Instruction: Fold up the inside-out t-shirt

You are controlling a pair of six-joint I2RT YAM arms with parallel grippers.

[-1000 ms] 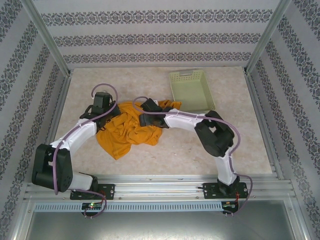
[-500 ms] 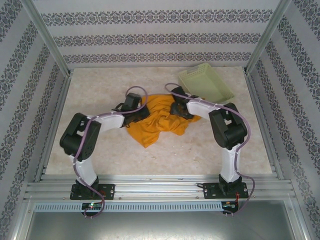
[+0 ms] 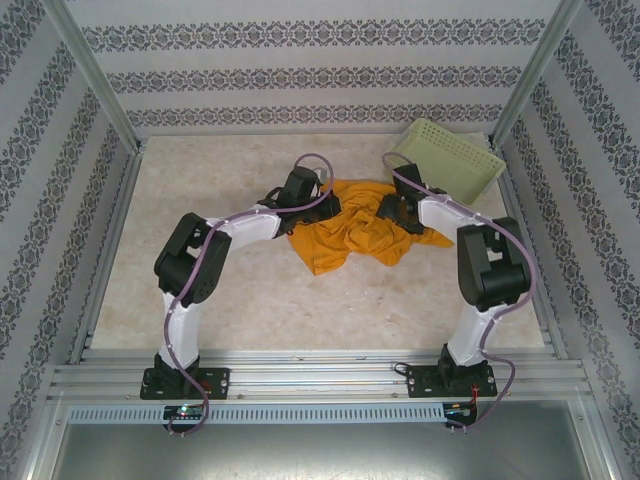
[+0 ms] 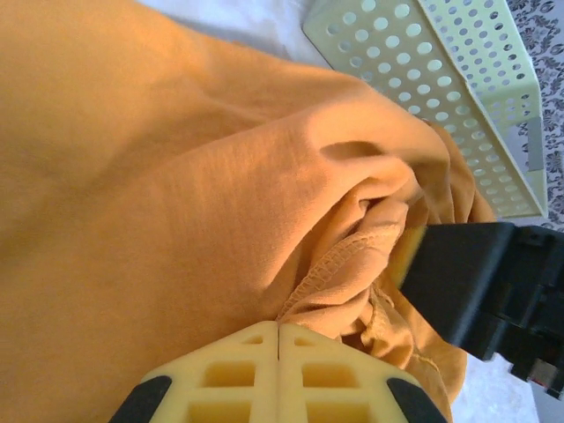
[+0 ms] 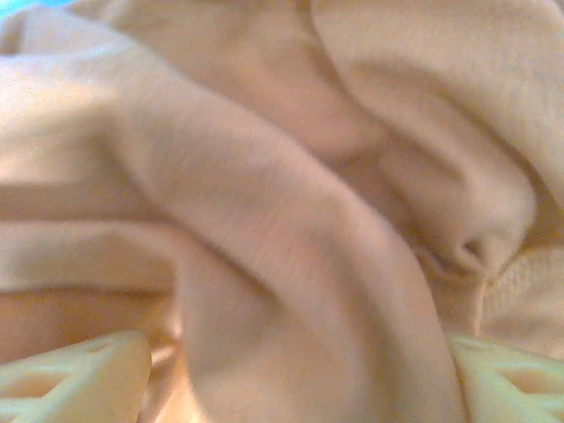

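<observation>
Clearance record, overhead view, clock centred on the t-shirt (image 3: pixel 350 240).
- 6 o'clock: bare table (image 3: pixel 330 310) between the 2 arms; I find open passage.
- 12 o'clock: free table strip up to the back wall (image 3: pixel 320 75).
- 2 o'clock: basket (image 3: pixel 455 160), upright in the far corner, near the cloth; blocked.
- 9 o'clock: left arm (image 3: pixel 235 228) lies across, left gripper (image 3: pixel 325 207) clamped on the cloth edge.
- 4 o'clock: right arm (image 3: pixel 490 265); right gripper (image 3: pixel 392 212) spread over the folds at 1 o'clock.
</observation>
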